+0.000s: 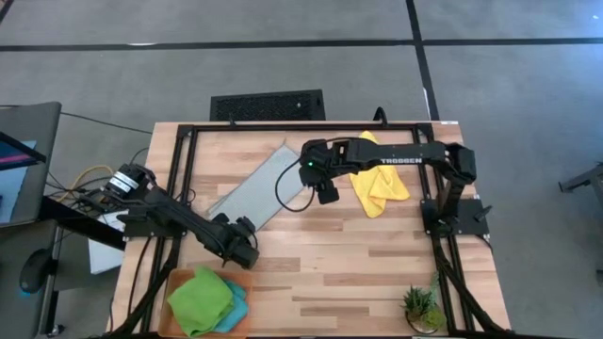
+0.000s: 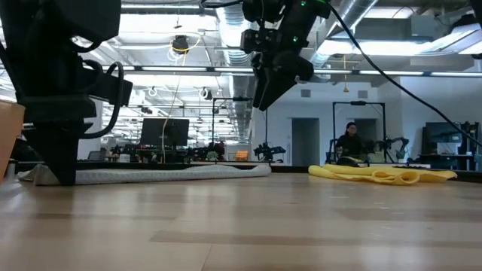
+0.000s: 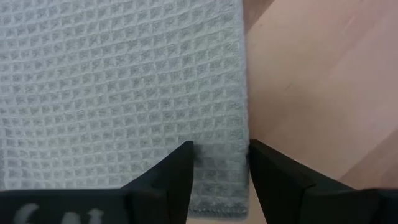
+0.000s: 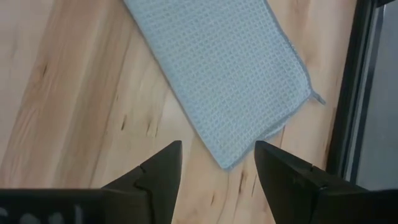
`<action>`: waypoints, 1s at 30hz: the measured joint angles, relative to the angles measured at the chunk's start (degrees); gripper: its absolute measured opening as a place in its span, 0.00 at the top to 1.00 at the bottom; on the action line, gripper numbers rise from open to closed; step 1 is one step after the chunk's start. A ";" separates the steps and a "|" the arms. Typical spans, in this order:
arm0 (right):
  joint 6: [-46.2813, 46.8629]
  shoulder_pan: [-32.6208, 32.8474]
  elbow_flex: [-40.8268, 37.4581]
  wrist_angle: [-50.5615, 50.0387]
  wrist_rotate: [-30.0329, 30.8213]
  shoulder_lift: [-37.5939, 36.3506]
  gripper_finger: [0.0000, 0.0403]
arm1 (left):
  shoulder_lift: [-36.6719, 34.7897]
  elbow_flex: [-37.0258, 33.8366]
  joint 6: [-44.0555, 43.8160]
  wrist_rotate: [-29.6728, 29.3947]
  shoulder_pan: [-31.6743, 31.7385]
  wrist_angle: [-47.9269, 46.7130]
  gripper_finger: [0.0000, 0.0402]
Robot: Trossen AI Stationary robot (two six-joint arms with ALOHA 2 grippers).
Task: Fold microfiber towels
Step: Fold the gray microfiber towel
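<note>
The left pincer (image 3: 219, 163), open, straddles a corner of the light grey towel (image 1: 252, 186), which lies half-folded left of centre. The right pincer (image 1: 327, 195) hovers open past its far end. Green towel (image 1: 200, 298) and teal towel (image 1: 235, 311) sit folded on the orange tray (image 1: 173, 280), lower left; the yellow towel (image 1: 377, 186) waits crumpled, upper right.

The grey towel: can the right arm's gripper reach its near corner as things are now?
Probably yes. The right gripper hangs open above a corner of the grey towel, and the right wrist view shows that corner between the fingers.
</note>
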 joint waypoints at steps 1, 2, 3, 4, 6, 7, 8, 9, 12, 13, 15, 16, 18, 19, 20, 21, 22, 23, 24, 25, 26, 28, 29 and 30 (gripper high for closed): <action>0.01 0.00 0.00 0.00 0.00 0.01 0.44 | 0.47 0.06 -0.25 -0.05 0.00 -0.32 0.64; 0.01 -0.01 0.00 0.00 -0.01 0.01 0.44 | 0.82 0.23 -0.31 -0.18 -0.01 -0.41 0.64; 0.02 -0.03 0.00 -0.03 0.00 0.02 0.44 | 1.21 0.25 -0.32 -0.33 -0.07 -0.54 0.64; 0.02 -0.09 0.00 -0.04 -0.01 0.02 0.44 | 1.64 0.27 -0.27 -0.34 -0.07 -0.70 0.64; 0.04 -0.11 0.02 -0.18 0.01 0.02 0.44 | 2.62 0.34 -0.29 -0.24 -0.07 -0.77 0.64; 0.04 -0.11 0.02 -0.26 0.01 0.02 0.44 | 3.03 0.40 -0.42 -0.26 -0.07 -0.80 0.64; 0.04 -0.11 0.02 -0.24 0.01 0.01 0.44 | 3.22 0.43 -0.44 -0.13 -0.07 -0.85 0.64; 0.04 -0.11 0.02 -0.25 0.01 0.00 0.44 | 3.33 0.43 -0.41 0.02 -0.07 -0.87 0.64; 0.04 -0.11 0.02 -0.74 0.01 0.00 0.44 | 3.39 0.43 -0.94 0.76 0.02 -0.70 0.70; 0.04 -0.11 0.02 -1.12 0.01 0.02 0.44 | 3.38 0.43 -1.10 0.88 0.02 -0.66 0.74; 0.06 -0.11 0.02 -1.95 0.02 0.02 0.44 | 3.28 0.49 -0.99 1.29 0.05 -0.52 0.84; 0.09 -0.11 0.02 -2.28 0.01 0.02 0.44 | 3.32 0.71 -0.74 1.31 0.15 -0.73 0.90; 0.17 -0.11 0.02 -3.39 0.13 0.02 0.44 | 3.26 1.56 0.19 0.87 0.31 -2.20 0.97; 0.22 -0.11 0.02 -3.88 0.34 0.00 0.44 | 3.32 2.24 1.17 0.61 0.56 -3.14 0.97; 0.55 -0.11 0.02 -4.02 0.72 0.00 0.44 | 3.40 3.04 2.14 0.40 0.87 -4.35 0.97; 1.06 -0.31 0.02 -4.27 1.35 -0.31 0.44 | 3.54 3.96 3.26 -0.13 1.38 -7.35 0.98; 1.44 -0.41 0.02 -4.68 1.89 -0.79 0.44 | 3.60 4.93 4.25 -0.59 1.90 -10.16 0.98; 1.51 -0.55 0.06 -4.59 2.39 -1.18 0.44 | 3.56 6.19 5.07 -1.13 2.57 -12.06 0.99; 1.58 -0.74 0.15 -4.34 2.93 -1.64 0.44 | 3.41 7.24 5.87 -1.67 3.31 -13.22 0.99; 1.87 -1.12 0.09 -4.77 3.09 -2.34 0.44 | 3.39 8.17 6.77 -2.03 4.21 -14.84 0.99; 2.30 -1.47 -0.02 -5.45 3.05 -3.10 0.44 | 3.39 8.83 8.09 -2.12 5.10 -17.20 0.99; 2.63 -2.02 0.07 -4.68 3.03 -4.94 0.44 | 3.39 10.06 12.11 -2.12 7.14 -19.26 0.99; 2.91 -2.46 0.04 -5.07 3.03 -6.03 0.44 | 3.39 10.96 14.59 -2.42 8.23 -19.07 1.00; 3.03 -2.83 -0.04 -5.15 3.03 -7.05 0.44 | 3.33 11.72 17.13 -2.82 9.43 -18.95 1.00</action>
